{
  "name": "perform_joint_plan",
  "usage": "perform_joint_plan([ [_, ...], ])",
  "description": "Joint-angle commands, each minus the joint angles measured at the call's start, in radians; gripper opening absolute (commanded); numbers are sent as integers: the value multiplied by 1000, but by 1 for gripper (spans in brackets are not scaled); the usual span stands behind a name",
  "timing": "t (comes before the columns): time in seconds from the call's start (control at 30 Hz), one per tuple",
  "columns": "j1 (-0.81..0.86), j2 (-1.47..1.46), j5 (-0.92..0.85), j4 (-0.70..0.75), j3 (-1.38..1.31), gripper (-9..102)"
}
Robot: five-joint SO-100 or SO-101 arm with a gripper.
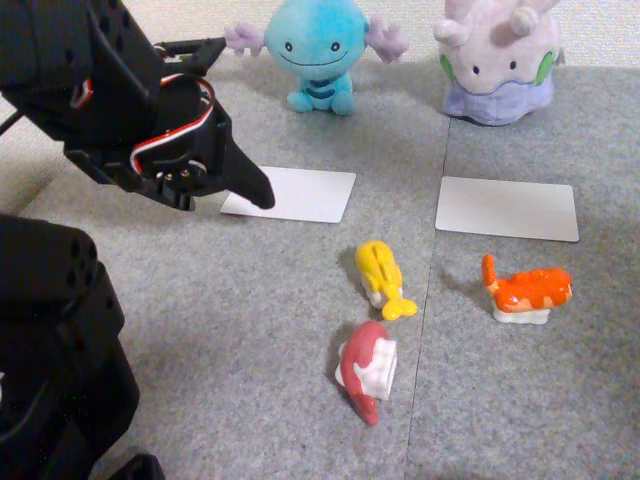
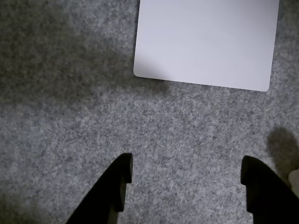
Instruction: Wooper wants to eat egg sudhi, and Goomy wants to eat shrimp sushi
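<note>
The egg sushi (image 1: 382, 277), yellow on its white rice base, lies on the grey carpet (image 1: 200, 330) in the fixed view, below and a little right of the white card (image 1: 292, 194) that sits in front of Wooper (image 1: 317, 52). It is near that card but not on it. The shrimp sushi (image 1: 527, 291) lies to the right of the egg sushi, well apart from it, just below the second white card (image 1: 507, 208), which sits in front of Goomy (image 1: 500, 60). A dark red sushi piece (image 1: 367, 367) lies just below the egg sushi, close to its tail.

Both cards are bare, so by the look of it neither plush has been served: the egg piece has yet to reach Wooper's card and the shrimp piece Goomy's.

The gripper (image 1: 255, 190) hangs over the left edge of Wooper's card in the fixed view, above and left of the egg sushi and apart from every piece. In the wrist view the gripper (image 2: 187, 172) has its jaws part open with only carpet between them, holding nothing, and Wooper's card (image 2: 205, 42) lies ahead of the tips. The likely first step is to come down to the egg sushi and grasp it.
</note>
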Motion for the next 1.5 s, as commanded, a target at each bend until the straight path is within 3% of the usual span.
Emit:
perform_joint_plan([
  [0.0,3,64,-8,3,137,27],
  [1.47,-6,66,-11,-15,133,28],
])
